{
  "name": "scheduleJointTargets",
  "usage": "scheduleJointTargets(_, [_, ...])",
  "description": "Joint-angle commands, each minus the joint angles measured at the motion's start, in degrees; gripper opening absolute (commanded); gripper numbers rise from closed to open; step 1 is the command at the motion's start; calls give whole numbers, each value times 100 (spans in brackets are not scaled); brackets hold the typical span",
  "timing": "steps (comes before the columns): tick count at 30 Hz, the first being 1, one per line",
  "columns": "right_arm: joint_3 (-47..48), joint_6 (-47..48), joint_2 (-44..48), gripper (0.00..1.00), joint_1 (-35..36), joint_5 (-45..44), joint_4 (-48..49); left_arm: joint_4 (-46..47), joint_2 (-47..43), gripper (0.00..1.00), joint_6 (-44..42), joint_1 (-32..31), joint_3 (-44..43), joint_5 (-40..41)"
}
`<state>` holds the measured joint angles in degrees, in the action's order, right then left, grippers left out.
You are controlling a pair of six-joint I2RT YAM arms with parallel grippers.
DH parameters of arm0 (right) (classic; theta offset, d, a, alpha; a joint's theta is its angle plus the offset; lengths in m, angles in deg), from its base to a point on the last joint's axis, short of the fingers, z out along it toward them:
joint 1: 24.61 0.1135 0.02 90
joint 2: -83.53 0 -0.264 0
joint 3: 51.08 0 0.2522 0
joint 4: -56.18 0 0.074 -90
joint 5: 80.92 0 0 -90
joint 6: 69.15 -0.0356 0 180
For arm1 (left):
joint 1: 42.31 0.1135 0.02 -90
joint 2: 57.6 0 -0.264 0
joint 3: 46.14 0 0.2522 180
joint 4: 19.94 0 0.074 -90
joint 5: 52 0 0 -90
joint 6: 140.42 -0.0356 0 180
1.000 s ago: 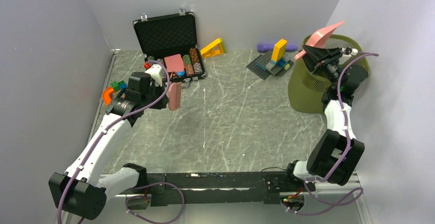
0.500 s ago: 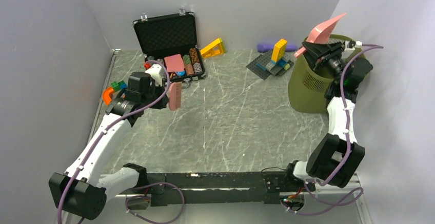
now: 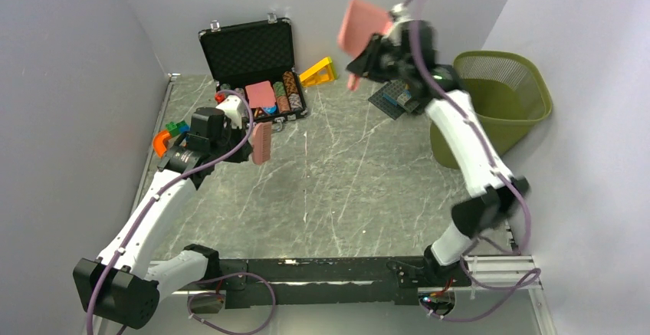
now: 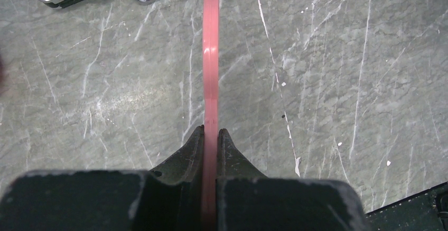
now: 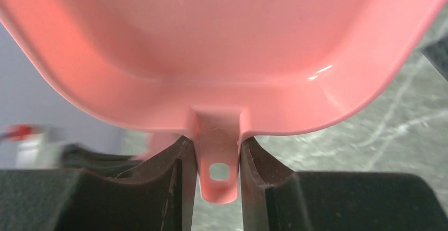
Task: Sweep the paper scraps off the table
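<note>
At the left of the grey counter [image 3: 345,189], the left pincer [image 4: 211,131] pinched a pink brush [image 4: 211,56] near the open case [image 3: 249,51]. Farther back, the right pincer [image 5: 216,142] gripped the handle of the pink dustpan [image 5: 222,46], raised left of the green bin [image 3: 529,113].

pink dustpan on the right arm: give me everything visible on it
The dustpan is glossy pink plastic: a shallow tray with a raised, rounded rim and a short handle tab with a hang hole. The right gripper clamps that tab between its fingers, and nothing else touches it. It is held in the air, tipped up steeply, above the far side of the table, between the open case and the green bin. The part of the tray in the wrist view holds no scraps.
</note>
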<state>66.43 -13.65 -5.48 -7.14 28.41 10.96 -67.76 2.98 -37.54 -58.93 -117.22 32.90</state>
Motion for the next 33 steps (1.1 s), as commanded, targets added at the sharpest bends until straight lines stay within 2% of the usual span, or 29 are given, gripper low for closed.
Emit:
scheduleJointTargets(1, [773, 1615, -1432, 0, 1100, -2812, -2525, 263, -3, 0, -60, 30, 13, -71])
scheduleJointTargets(3, [665, 1627, -1676, 0, 1235, -3046, -2538, 270, 6, 0, -58, 36, 10, -72])
scheduleJointTargets(10, [-567, 1590, -1853, 0, 1238, -3124, -1452, 261, 83, 0, -66, 37, 29, -74])
scheduleJointTargets(17, [-483, 1731, -2771, 0, 1215, -3757, -1453, 301, 231, 0, -77, 49, 6, -182])
scheduleJointTargets(22, [-208, 1812, -3393, 2, 1148, -3885, -1634, 312, 311, 0, -101, 62, -15, -237])
scheduleJointTargets(24, [-201, 1844, -3478, 11, 1136, -3877, -1622, 291, 331, 0, -103, 71, -17, -224])
scheduleJointTargets(26, [-254, 1858, -3476, 28, 1129, -3861, -1560, 286, 341, 0, -110, 72, -16, -211])
scheduleJointTargets(29, [-405, 1889, -3371, 61, 1135, -3781, -1431, 303, 347, 0, -102, 80, 9, -244])
scheduleJointTargets(30, [-453, 1902, -3306, 79, 1135, -3765, -1380, 305, 354, 0, -110, 77, 7, -253])
scheduleJointTargets(31, [-530, 1903, -3214, 91, 1135, -3729, -1323, 305, 369, 0, -111, 74, 2, -268])
scheduleJointTargets(32, [-657, 1919, -3101, 99, 1135, -3700, -1203, 297, 378, 0, -111, 75, 4, -275])
scheduleJointTargets(33, [-769, 1921, -2948, 99, 1135, -3674, -1097, 313, 391, 0, -111, 78, 3, -306])
